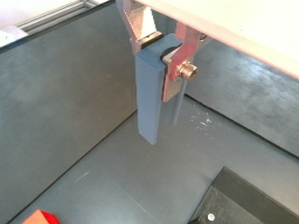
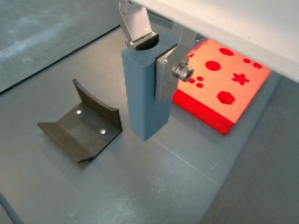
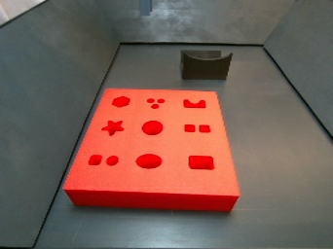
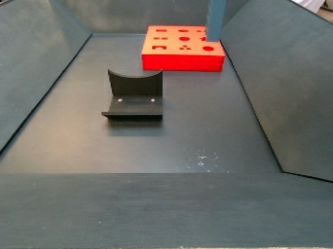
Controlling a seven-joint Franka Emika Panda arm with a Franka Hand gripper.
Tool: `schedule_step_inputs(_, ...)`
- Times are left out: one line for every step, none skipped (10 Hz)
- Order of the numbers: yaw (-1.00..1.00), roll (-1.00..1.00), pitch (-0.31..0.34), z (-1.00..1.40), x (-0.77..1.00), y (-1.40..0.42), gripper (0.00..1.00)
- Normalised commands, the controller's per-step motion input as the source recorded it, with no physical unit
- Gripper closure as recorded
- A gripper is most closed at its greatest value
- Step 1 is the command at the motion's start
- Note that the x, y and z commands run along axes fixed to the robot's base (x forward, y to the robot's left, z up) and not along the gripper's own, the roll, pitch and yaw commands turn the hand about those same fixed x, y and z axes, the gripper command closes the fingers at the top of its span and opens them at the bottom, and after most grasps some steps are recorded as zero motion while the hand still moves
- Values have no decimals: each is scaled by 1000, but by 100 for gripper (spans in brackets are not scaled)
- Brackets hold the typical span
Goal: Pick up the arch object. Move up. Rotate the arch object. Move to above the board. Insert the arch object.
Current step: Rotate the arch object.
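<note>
Jaws of my gripper [image 2: 159, 68] are clamped on the arch object [image 2: 142, 92], which from here reads as a long blue-grey block hanging straight down. Its curved notch shows as a dark arc at its top end in both wrist views. I hang high over the dark grey floor [image 1: 70, 131], with the block's lower end well clear of it.

The dark L-shaped fixture [image 2: 79, 131] stands bare, so I judge the pick-up and the move up done. Whether the rotation is finished I cannot tell.

The large bright red rectangular board [image 2: 222, 83] lies off to one side of the block, not beneath it. What is left, as I judge it, is to travel over the board, line up with its arch-shaped cut-out [image 3: 198, 102] and press the block in.
</note>
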Motion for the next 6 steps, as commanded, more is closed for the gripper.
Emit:
schedule_step_inputs(373,-48,25,0,0,0,100)
schedule_step_inputs(321,-48,26,-1,-1,2,100)
schedule_step_inputs(207,-48,25,0,0,1,100)
schedule_step_inputs(133,-48,24,-1000,0,0,100)
schedule_step_inputs(76,-44,1,-1000,10,1,100)
schedule_step_inputs(61,-38,-16,-1000,16,1,100)
